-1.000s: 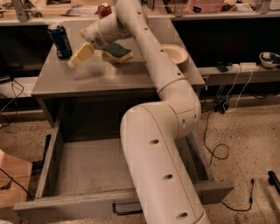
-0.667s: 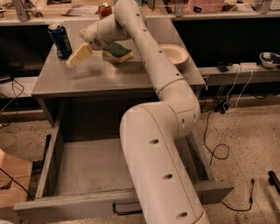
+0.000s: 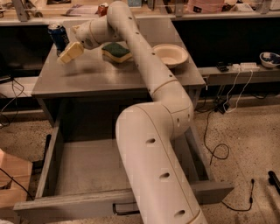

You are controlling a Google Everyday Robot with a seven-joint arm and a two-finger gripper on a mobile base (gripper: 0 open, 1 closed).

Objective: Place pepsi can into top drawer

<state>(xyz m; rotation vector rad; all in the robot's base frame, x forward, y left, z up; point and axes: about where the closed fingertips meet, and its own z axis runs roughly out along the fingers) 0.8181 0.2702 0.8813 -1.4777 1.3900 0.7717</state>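
The pepsi can (image 3: 58, 37), dark blue with a silver top rim, stands upright at the back left corner of the grey table top (image 3: 113, 76). My gripper (image 3: 70, 52) hovers just right of and in front of the can, a little above the table, and I see no contact with the can. The top drawer (image 3: 74, 204) is pulled wide open under the table. Its front panel with a black bar handle (image 3: 124, 210) is nearest the camera, and what shows of its inside is bare. My arm hides the drawer's right part.
A green and yellow sponge (image 3: 116, 51) lies mid-table and a cream bowl (image 3: 170, 54) sits at its right. A red can (image 3: 103, 8) stands on the counter behind. Cables (image 3: 218, 144) and a power strip (image 3: 244, 66) are at the right. A wooden piece (image 3: 11, 175) is at the left.
My gripper has moved a little to the left, closer to the pepsi can. The can, the sponge, the bowl and the drawer have not moved.
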